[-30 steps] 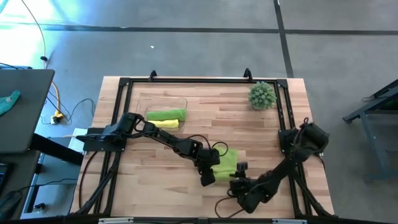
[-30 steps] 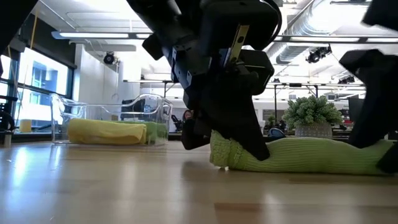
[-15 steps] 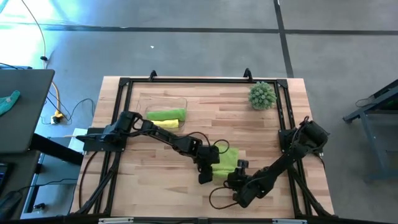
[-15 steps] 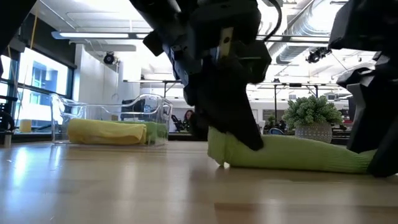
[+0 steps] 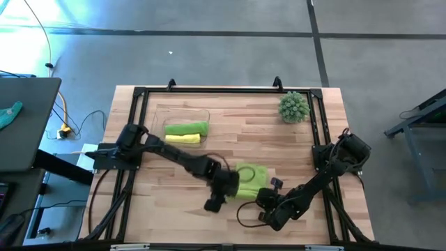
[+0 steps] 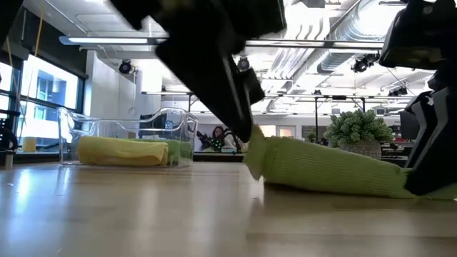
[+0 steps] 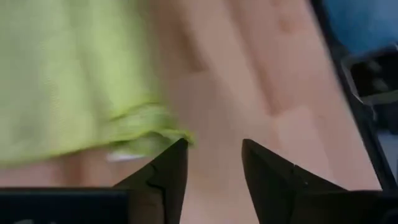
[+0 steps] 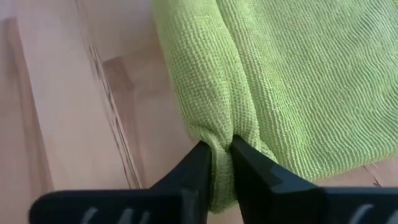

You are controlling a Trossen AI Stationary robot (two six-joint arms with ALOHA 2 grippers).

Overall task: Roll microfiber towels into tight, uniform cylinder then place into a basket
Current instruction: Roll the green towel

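Observation:
A lime green microfiber towel [image 5: 249, 178], loosely rolled, lies on the table's near middle. In the low view it is a thick roll [image 6: 328, 168] whose end by my left arm is tipped up. My left gripper [image 7: 211, 155] stands open just beside that end [image 7: 155, 127], near the towel's left side [image 5: 217, 199]. My right gripper [image 8: 222, 146] is shut on the towel's other side [image 5: 268, 197]. The basket [image 5: 159, 111], a clear tray at the far left, holds a yellow roll [image 5: 182, 139] and a green roll [image 5: 187, 128]. My left gripper has one fingertip [image 7: 177, 149] right at the towel's frayed corner; I cannot tell whether it touches. My right gripper pinches a bunched fold of the roll [image 8: 224, 127] between its two fingers, slanting down from the table's near right. That part of the towel lies on the table.
A spiky green ball plant [image 5: 294, 107] stands at the far right corner. A black frame rail [image 5: 209, 90] runs round the tabletop. Bare wood [image 5: 265, 136] lies between the basket and the towel. A teal cloth [image 5: 8, 111] rests on a side desk off the table.
My left gripper has opened, let go of the towel's end, rolled its wrist, and risen toward the table's near left. My right gripper has rolled and shut on the towel's fold. The end of the roll by my left arm now tips up off the table.

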